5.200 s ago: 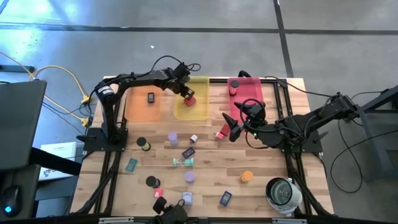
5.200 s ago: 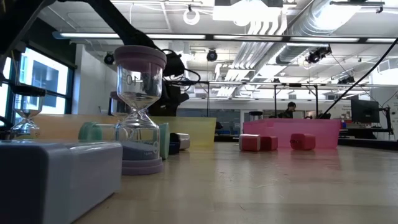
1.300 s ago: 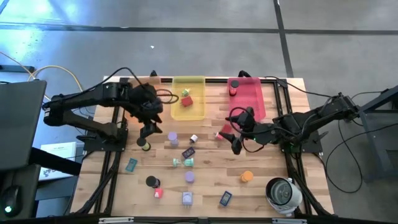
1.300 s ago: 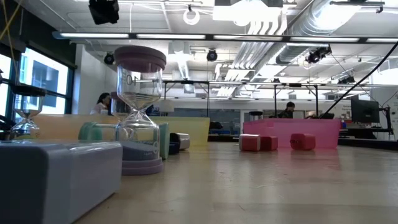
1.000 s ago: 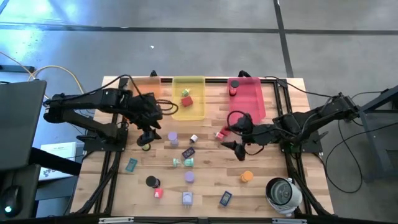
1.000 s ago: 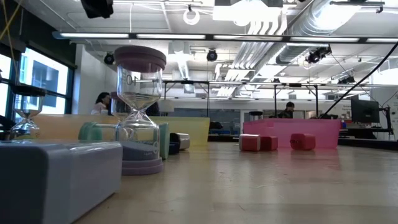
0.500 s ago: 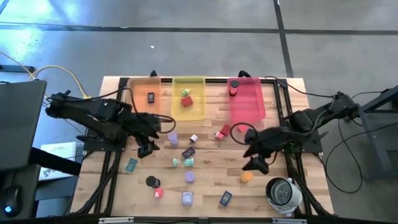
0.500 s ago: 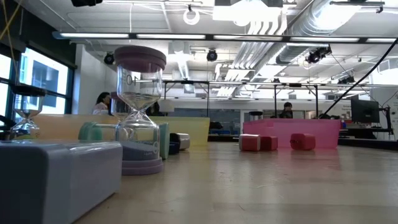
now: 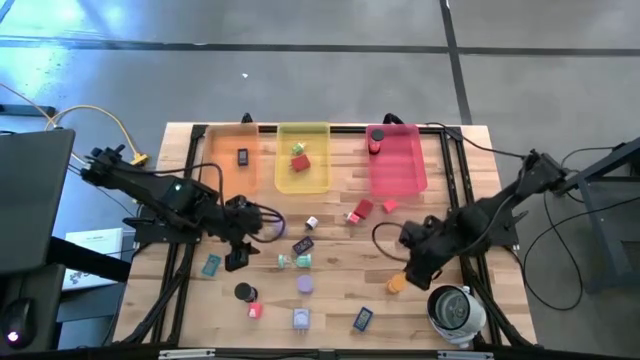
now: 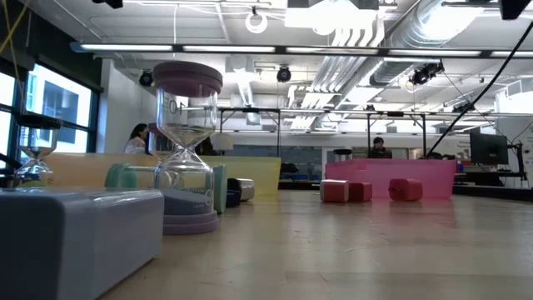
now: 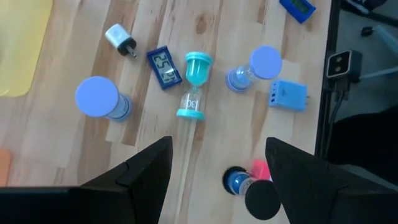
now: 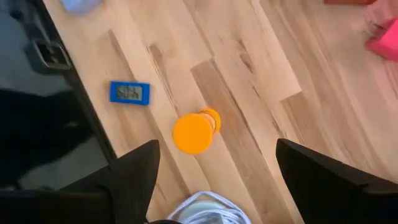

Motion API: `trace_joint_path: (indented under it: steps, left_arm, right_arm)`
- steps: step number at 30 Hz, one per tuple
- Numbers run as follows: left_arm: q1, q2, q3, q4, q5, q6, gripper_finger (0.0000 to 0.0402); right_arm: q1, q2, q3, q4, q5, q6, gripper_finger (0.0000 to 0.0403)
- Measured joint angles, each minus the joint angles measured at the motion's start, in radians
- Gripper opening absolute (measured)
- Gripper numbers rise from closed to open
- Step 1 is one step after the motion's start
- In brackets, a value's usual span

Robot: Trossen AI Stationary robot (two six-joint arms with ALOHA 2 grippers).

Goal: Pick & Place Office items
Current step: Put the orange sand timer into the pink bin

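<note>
Small office items lie scattered on the wooden table [image 9: 330, 255]: a teal hourglass [image 11: 194, 87] lying on its side, two lavender hourglasses [image 11: 99, 99] [image 11: 255, 67], a dark clock [image 11: 164, 64], a white plug [image 11: 119, 38], a black hourglass [image 11: 255, 193] and an orange hourglass [image 12: 196, 130]. My left gripper [image 9: 237, 255] hovers open over the table's left middle, its fingers [image 11: 146, 171] empty. My right gripper [image 9: 410, 270] hovers open high above the orange hourglass [image 9: 397, 284], nothing between its fingers [image 12: 134, 171].
Orange [image 9: 232, 160], yellow [image 9: 303, 158] and pink [image 9: 397, 160] trays line the far edge, each holding a piece or two. Two red cubes [image 9: 362, 210] lie before the pink tray. A round white device [image 9: 455, 310] sits at the near right corner; a blue clock [image 12: 129, 93] lies near it.
Both grippers have moved toward the table's near edge, the left one rising and opening, the right one coming down and staying open. The left one has swung from over the yellow tray toward the teal pieces. The right one has tipped to point more steeply down and moved over the orange hourglass.
</note>
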Motion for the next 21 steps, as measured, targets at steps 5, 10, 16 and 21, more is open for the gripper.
trace_joint_path:
  steps: [5,10,16,21]
  left_arm:
    - [-0.004,0.034,0.000,-0.001,0.000,0.000,0.0250]
    - [-0.004,0.055,0.000,-0.002,0.000,0.000,0.0250]
    - [-0.004,0.055,0.000,-0.002,0.000,0.001,0.0250]
    - [-0.004,0.055,0.000,-0.002,0.001,0.001,0.0250]
  right_arm:
    - [0.038,0.077,0.000,0.019,-0.033,-0.069,0.0311]
    - [0.049,0.121,0.000,0.080,-0.083,-0.085,0.0311]
    - [0.070,0.151,0.000,0.122,-0.102,-0.119,0.0311]
    - [0.094,0.176,0.000,0.127,-0.094,-0.123,0.0311]
